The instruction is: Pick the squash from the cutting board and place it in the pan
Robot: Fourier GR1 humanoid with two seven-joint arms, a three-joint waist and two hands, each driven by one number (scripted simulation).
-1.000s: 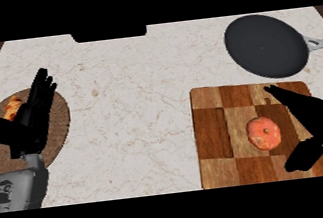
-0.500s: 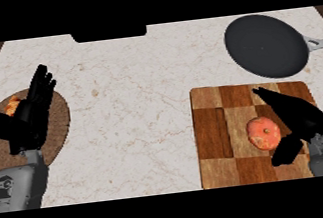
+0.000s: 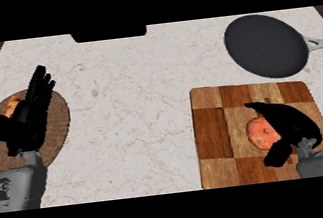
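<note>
The squash (image 3: 259, 133), orange and round, lies on the checkered wooden cutting board (image 3: 215, 125) at the right. My right hand (image 3: 291, 122) hangs over the squash's right side and hides part of it. Its fingers stretch past the squash's far edge, the thumb points down near its front, and they are not closed round it. The dark round pan (image 3: 265, 45) sits at the back right, its handle pointing right. At the left, my left hand (image 3: 28, 116) rests open with fingers up.
A round brown mat (image 3: 57, 124) lies under the left hand, with a small orange item (image 3: 13, 104) on its far side. A dark block (image 3: 108, 34) sits at the counter's back edge. Pale marble counter (image 3: 135, 109) stretches between mat and board.
My right hand has shifted left over the board and now covers the squash's right part. The left hand has hardly moved.
</note>
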